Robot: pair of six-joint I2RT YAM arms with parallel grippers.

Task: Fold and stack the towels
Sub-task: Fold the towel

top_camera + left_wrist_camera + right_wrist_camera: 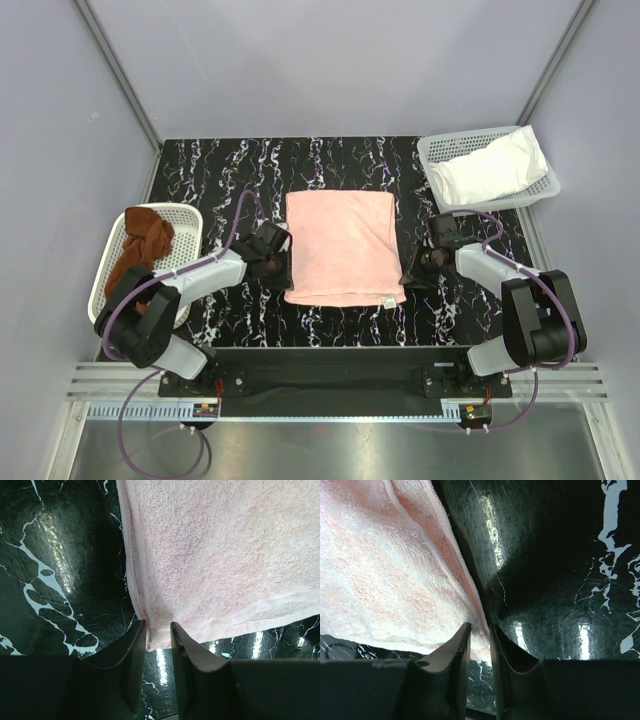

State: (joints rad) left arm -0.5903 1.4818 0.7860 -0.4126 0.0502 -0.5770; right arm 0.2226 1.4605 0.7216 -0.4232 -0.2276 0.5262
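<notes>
The pink towel [342, 245] lies flat in the middle of the surface [220, 170], folded. The left end effector [158, 627] is still part open at its near left corner. The right end effector [480, 627] looks still part open at the near right corner, though the dim wrist view leaves that less sure. The white towel [495, 165] sits bunched in the right basket [440, 150], and the brown towel [140, 245] in the left basket [190, 215].
</notes>
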